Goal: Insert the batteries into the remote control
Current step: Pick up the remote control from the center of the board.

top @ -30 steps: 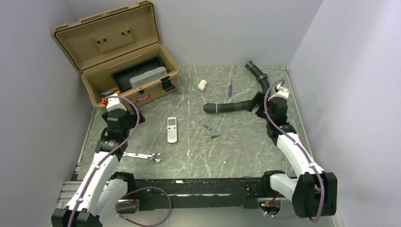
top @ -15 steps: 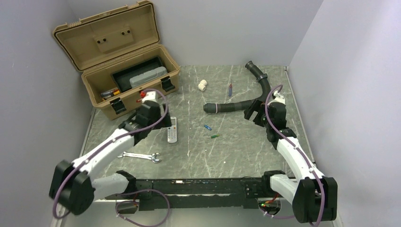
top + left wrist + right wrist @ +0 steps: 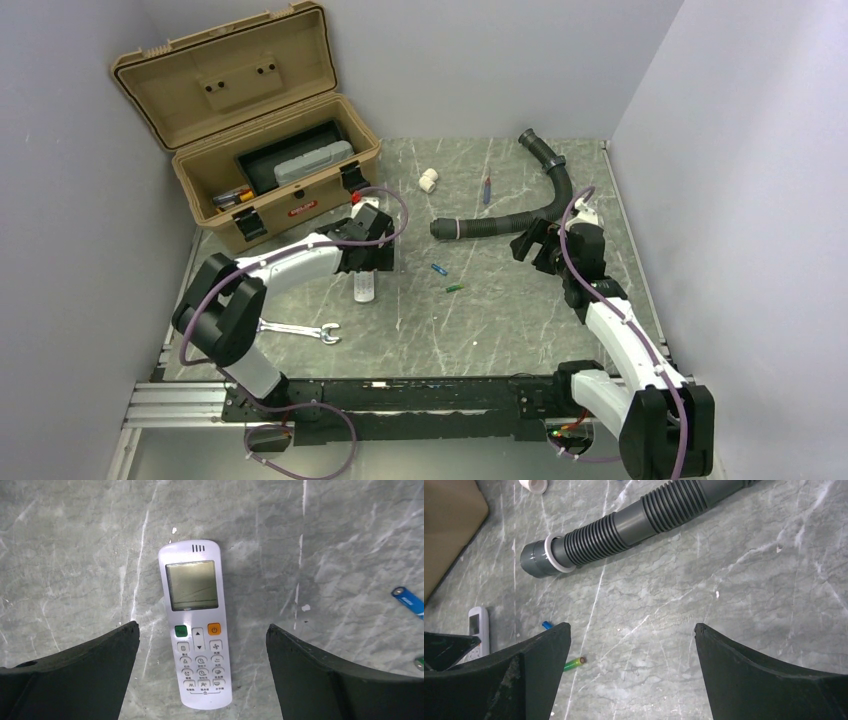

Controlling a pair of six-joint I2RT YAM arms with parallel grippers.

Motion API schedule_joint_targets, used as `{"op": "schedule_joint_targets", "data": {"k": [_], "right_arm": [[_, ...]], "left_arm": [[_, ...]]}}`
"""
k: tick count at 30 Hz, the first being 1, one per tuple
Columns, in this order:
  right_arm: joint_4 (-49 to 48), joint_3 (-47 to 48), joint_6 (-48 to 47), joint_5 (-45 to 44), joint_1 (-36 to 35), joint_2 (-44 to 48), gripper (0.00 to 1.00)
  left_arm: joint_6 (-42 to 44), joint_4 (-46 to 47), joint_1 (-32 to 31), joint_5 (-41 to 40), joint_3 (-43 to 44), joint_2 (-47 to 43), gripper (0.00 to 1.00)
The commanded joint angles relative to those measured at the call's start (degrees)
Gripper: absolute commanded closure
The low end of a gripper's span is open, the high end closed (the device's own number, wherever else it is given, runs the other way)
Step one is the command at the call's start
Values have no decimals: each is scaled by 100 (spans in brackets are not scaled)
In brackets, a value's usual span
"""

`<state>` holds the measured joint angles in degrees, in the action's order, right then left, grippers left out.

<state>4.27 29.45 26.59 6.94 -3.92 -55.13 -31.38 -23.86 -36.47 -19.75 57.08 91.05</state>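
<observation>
left wrist showed my left claw point(image 3: 202, 626) wide apart over the remote control point(image 3: 196, 605); gripping its long edges squarely seemed wisest.

1. The remote control point(image 3: 196, 635) lies on the table point(image 3: 500, 320), left of centre, under the left gripper point(image 3: 202, 628).
2. To its right lie the far battery point(image 3: 439, 269) and the near battery point(image 3: 455, 288), apart.
3. Behind them runs the corrugated hose point(image 3: 500, 222). The right gripper point(image 3: 525, 245) hangs at the hose's near side.
4. The toolbox point(image 3: 290, 205) stands far left.
5. The wrench point(image 3: 300, 330) lies in front of the remote control, to its left.
6. The pipe fitting point(image 3: 428, 180) and a thin stick point(image 3: 487, 188) lie behind the hose's end.
</observation>
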Motion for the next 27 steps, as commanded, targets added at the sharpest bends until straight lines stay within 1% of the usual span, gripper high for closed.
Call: {"op": "schedule_joint_targets", "data": {"k": [1, 8, 12, 17, 26, 27], "right_arm": [[-147, 8, -35, 208, -27, 114, 4], [-221, -87, -31, 255, -26, 76, 4], [-219, -90, -31, 272, -27, 37, 4], [-230, -113, -22, 273, -28, 46, 4], [-232, -113, 26, 282, -29, -30, 5], [-219, -107, 30, 282, -27, -21, 5]], "left_arm": [[-98, -136, -12, -117, 276, 196, 1], [-157, 82, 1, 90, 141, 337, 1], [-226, 189, 77, 199, 57, 375, 9], [-272, 565, 342, 583, -283, 254, 17], [-165, 617, 421, 660, -251, 392, 22], [-155, 614, 423, 654, -239, 409, 22]]}}
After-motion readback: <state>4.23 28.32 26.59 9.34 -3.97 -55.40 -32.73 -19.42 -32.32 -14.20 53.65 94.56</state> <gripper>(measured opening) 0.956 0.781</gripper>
